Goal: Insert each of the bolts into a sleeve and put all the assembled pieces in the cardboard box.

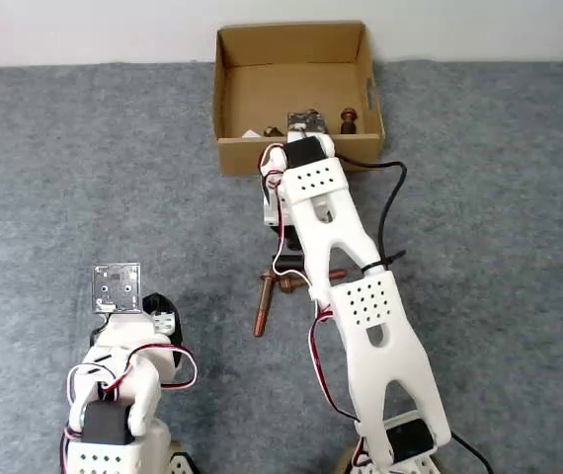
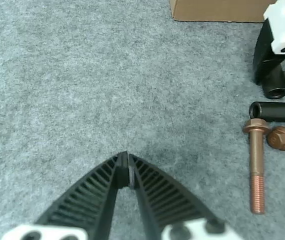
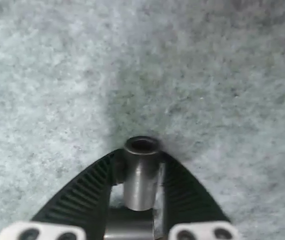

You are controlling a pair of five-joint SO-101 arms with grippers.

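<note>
My right gripper [image 3: 141,156] is shut on a black sleeve [image 3: 141,172], held just above the grey carpet in front of the cardboard box [image 1: 242,156]. In the left wrist view that gripper [image 2: 275,82] holds the sleeve [image 2: 275,91] end-down. Close by on the carpet lie a second black sleeve [image 2: 272,111], a long copper bolt [image 2: 256,165] and another bolt [image 2: 281,138] partly cut off by the frame. From above, the long bolt [image 1: 262,306] lies left of the right arm. My left gripper [image 2: 127,162] is shut and empty, low at the near left [image 1: 160,308].
The box holds a few dark pieces along its near wall, one being a bolt in a sleeve [image 1: 349,120]. A black cable [image 1: 390,212] loops off the right arm. Open carpet spreads to the left and right of the arms.
</note>
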